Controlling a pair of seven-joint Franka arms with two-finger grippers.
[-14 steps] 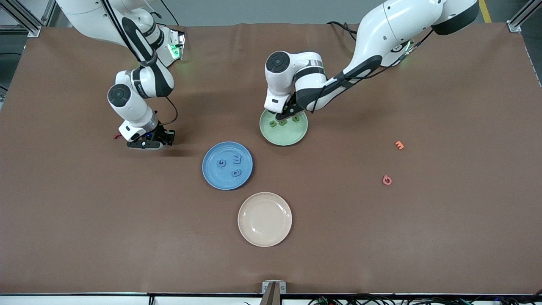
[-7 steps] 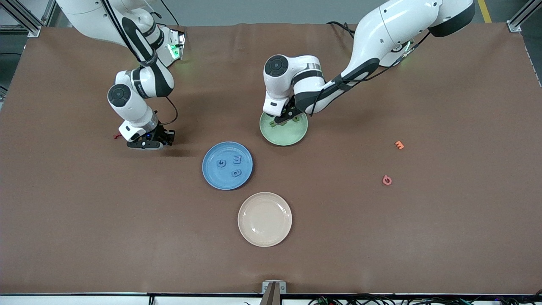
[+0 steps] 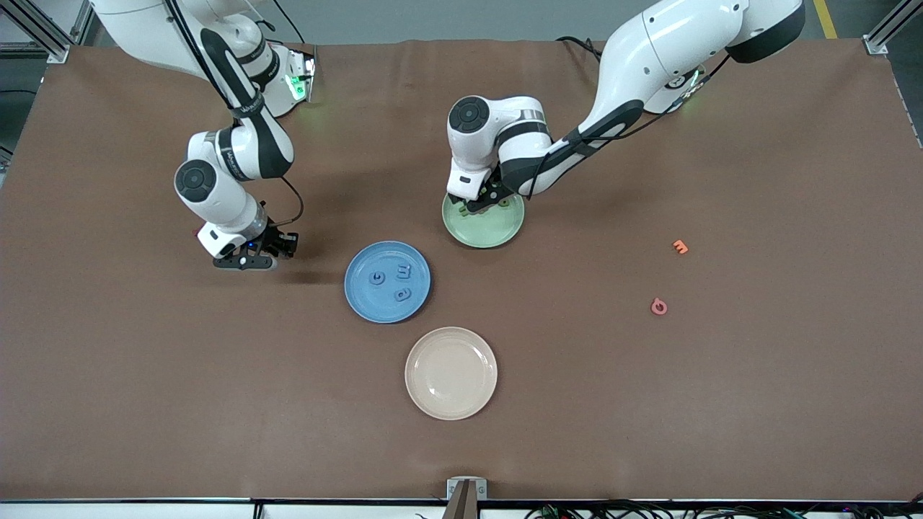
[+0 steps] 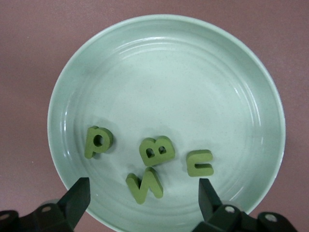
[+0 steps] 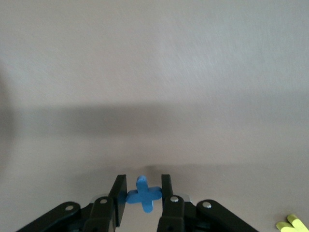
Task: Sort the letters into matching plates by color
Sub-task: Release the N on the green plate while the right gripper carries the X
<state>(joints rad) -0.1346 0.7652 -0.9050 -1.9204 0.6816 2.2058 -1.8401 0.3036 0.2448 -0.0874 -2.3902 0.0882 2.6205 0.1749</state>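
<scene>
The pale green plate (image 3: 487, 232) holds four green letters, a P (image 4: 98, 141), a B (image 4: 156, 150), a W (image 4: 145, 183) and a U (image 4: 199, 163), on its floor (image 4: 169, 87). My left gripper (image 3: 479, 205) hovers over them, open and empty, its opening (image 4: 143, 203) wide across the W. The blue plate (image 3: 366, 303) holds three blue letters (image 3: 404, 271). My right gripper (image 3: 245, 261) is over bare table toward the right arm's end, beside the blue plate. It is shut (image 5: 143, 191) on a blue cross-shaped letter (image 5: 145, 194).
A beige plate (image 3: 451, 373) lies nearer the front camera than the blue plate. An orange letter (image 3: 680, 246) and a pink letter (image 3: 658, 306) lie toward the left arm's end. A yellow letter (image 5: 292, 223) lies near my right gripper.
My right gripper has shifted a little with the blue letter in it. My left gripper has drawn slightly away from the robots' bases over the green plate.
</scene>
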